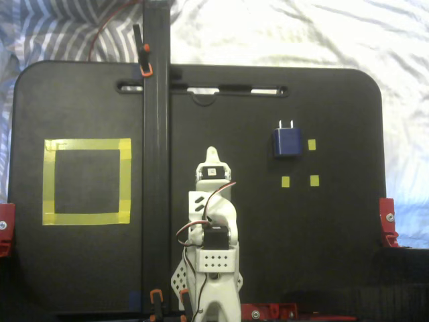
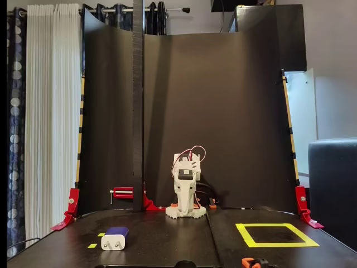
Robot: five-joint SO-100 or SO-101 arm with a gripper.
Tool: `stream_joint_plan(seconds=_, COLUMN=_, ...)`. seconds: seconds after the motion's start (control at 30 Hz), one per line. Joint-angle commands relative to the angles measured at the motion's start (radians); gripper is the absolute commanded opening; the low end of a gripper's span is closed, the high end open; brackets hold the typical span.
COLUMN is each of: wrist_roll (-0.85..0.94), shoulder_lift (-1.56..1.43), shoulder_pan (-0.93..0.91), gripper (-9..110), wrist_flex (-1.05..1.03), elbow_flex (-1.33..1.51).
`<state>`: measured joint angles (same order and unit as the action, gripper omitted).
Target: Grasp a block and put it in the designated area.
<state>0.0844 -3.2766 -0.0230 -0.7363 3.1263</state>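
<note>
In the fixed view from above, the far left of the frame holds the designated area (image 1: 87, 181), a square outline of yellow tape on the black table (image 1: 335, 255), with nothing inside it. Just right of it a tall black post (image 1: 155, 168) runs from the bottom edge to the top, fixed by orange-tipped clamps.

At lower centre stands the white arm (image 1: 211, 241), folded over its base. The gripper (image 1: 210, 155) points toward the top of the frame, holds nothing and touches nothing. Whether the jaws stand apart or together cannot be told in either view. In the fixed view from the front the arm (image 2: 186, 195) sits at the back of the table, tucked low.

Right of centre in the view from above lies the block (image 1: 286, 141), dark blue, with its two prongs toward the top of the frame. It is well apart from the gripper, beside three small yellow tape squares (image 1: 312, 144). From the front, the block (image 2: 115, 238) lies at lower left and the designated area (image 2: 276, 234) at lower right. The task is judged not yet begun.

Risks noted:
- The block is low and smooth; a grip on its rounded sides may slip, or the jaws may push it away.
- A jaw catching the prongs could tilt it.
- The post stands between the block and the area in the view from above; a low sweep across could strike it.
- An early release could leave the block on the tape line.
</note>
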Motion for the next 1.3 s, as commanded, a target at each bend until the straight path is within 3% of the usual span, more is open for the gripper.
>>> stream_joint_plan(seconds=0.0, wrist_roll=0.015, shoulder_lift=0.06, shoulder_pan=-0.015, gripper=0, wrist_flex=0.012, elbow_flex=-0.086)
stream_joint_plan(seconds=0.23, wrist_roll=0.127, shoulder_lift=0.348, shoulder_pan=-0.052, gripper=0, wrist_flex=0.009, elbow_flex=-0.364)
stream_joint_plan(seconds=0.53, wrist_roll=0.449, shoulder_lift=0.673, shoulder_pan=-0.074, gripper=0, wrist_flex=-0.021, elbow_flex=-0.681)
stream_joint_plan(seconds=1.27, wrist_roll=1.491, shoulder_lift=1.239, shoulder_pan=-0.218, gripper=0, wrist_flex=-0.612, elbow_flex=-1.305)
